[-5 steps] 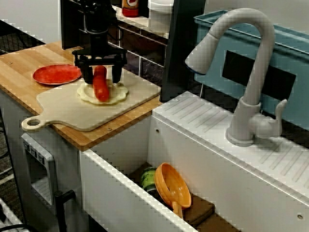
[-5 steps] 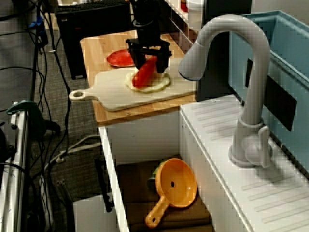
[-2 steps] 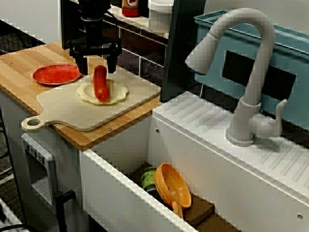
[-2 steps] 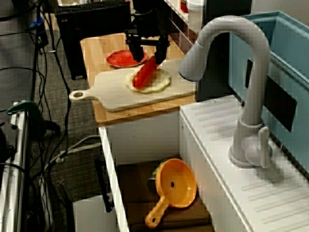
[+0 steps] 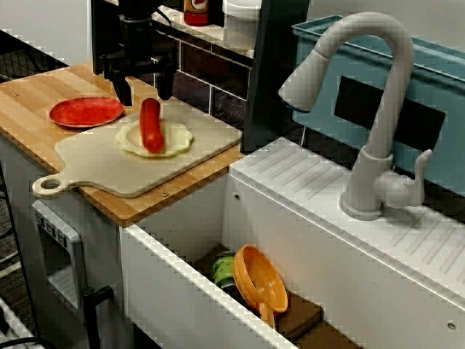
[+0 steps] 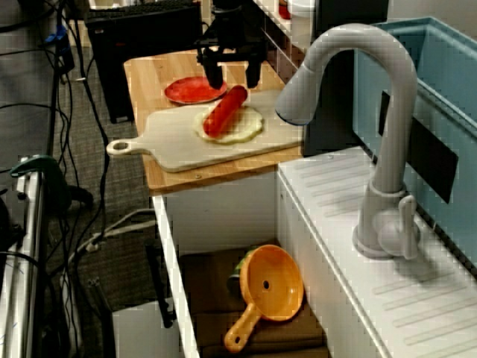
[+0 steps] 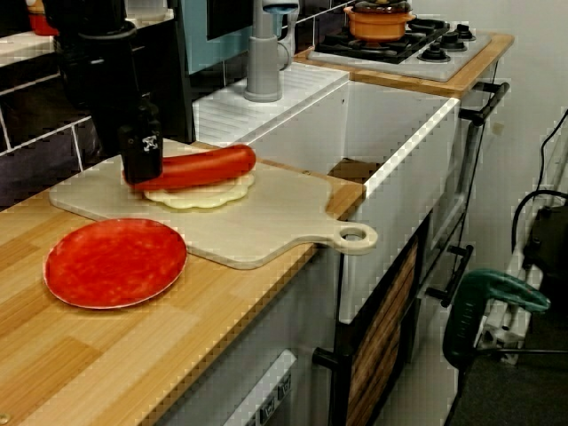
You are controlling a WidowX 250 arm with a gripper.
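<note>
A red sausage (image 5: 151,125) lies across a pale round of dough (image 5: 178,138) on a light cutting board (image 5: 102,171). My gripper (image 5: 144,86) hangs open above and just behind the sausage's far end, touching nothing. The view along the counter shows the same: gripper (image 6: 233,74) lifted clear of the sausage (image 6: 225,112) and dough (image 6: 246,128), with empty space between the fingers. From the counter's end, one black finger (image 7: 142,149) stands beside the sausage (image 7: 197,168); the other is hidden. A red plate (image 5: 85,111) sits left of the board.
A black upright panel (image 5: 265,73) rises right of the board. Beyond it are the grey faucet (image 5: 370,109) and a blue bin (image 5: 436,80). The sink below holds an orange pan (image 5: 263,280) and a green item (image 5: 224,269). A stove with a pot (image 7: 382,19) is farther along.
A second ago the fingers straddled the sausage low on the dough. The gripper has since risen and drawn back away from the sink; the sausage stayed on the dough.
</note>
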